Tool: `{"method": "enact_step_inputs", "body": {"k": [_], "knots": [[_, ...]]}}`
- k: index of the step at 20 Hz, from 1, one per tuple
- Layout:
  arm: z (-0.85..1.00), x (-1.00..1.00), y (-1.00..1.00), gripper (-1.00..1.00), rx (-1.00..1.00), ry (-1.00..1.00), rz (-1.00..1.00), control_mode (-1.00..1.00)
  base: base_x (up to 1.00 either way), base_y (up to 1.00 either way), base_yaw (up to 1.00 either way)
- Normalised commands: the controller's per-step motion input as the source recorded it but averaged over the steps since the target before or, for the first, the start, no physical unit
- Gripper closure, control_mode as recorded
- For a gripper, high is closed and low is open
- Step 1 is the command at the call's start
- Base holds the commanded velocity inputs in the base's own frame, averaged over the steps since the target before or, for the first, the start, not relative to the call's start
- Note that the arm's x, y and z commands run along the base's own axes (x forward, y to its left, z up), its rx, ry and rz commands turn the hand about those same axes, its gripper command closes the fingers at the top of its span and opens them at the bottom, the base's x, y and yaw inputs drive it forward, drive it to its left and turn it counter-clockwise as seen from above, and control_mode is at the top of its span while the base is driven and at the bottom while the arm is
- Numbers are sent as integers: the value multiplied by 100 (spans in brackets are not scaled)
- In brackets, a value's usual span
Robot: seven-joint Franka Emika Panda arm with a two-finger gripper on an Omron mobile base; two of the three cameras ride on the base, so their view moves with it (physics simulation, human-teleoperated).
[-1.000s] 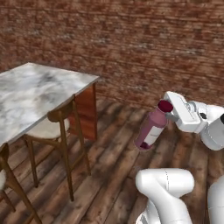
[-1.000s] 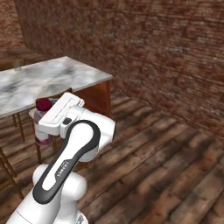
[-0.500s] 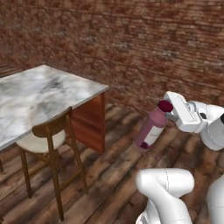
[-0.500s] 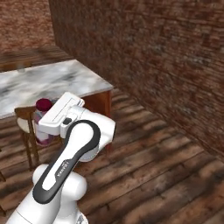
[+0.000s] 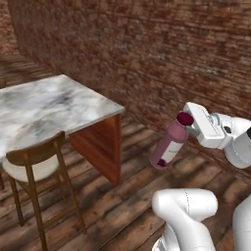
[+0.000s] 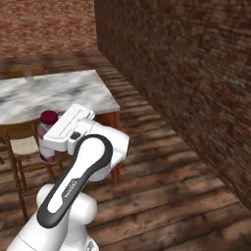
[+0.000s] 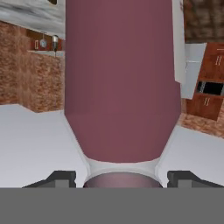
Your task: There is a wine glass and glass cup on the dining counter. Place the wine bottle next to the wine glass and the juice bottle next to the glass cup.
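Observation:
My gripper (image 5: 190,125) is shut on the neck of the juice bottle (image 5: 166,147), a pink-purple bottle with a dark maroon cap. It hangs tilted in the air over the wooden floor, to the right of the dining counter (image 5: 49,105). From the right base view, the gripper (image 6: 51,128) holds the juice bottle (image 6: 47,151) just before the near edge of the dining counter (image 6: 63,90). The hand view looks along the juice bottle (image 7: 122,87) between the fingertips of the gripper (image 7: 121,177). The wine bottle is out of view. A faint glass shape (image 6: 29,73) stands at the slab's far edge; I cannot tell which glass it is.
A wooden chair (image 5: 34,166) with a pale seat stands at the counter's near side, and the chair (image 6: 19,144) sits just left of the held bottle. A brick wall (image 5: 162,54) runs close along the right. Plank floor (image 6: 176,181) lies open to the right.
The whole picture has shifted as the base drove, and the counter and chair now sit nearer. The bottle stays in the gripper in the same pose.

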Motion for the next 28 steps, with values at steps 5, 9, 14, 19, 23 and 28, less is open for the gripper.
{"method": "enact_step_inputs", "body": {"k": [5,9,14,19,23,28], "knots": [[0,0,0,100,0,0,0,100,27,-97,38],[0,0,0,100,0,0,0,100,26,-96,38],[0,0,0,100,0,0,0,100,45,-97,37],[0,0,0,100,0,0,0,100,62,-94,36],[0,0,0,100,0,0,0,100,82,-89,35],[0,0,0,100,0,0,0,100,74,-87,35]]}}
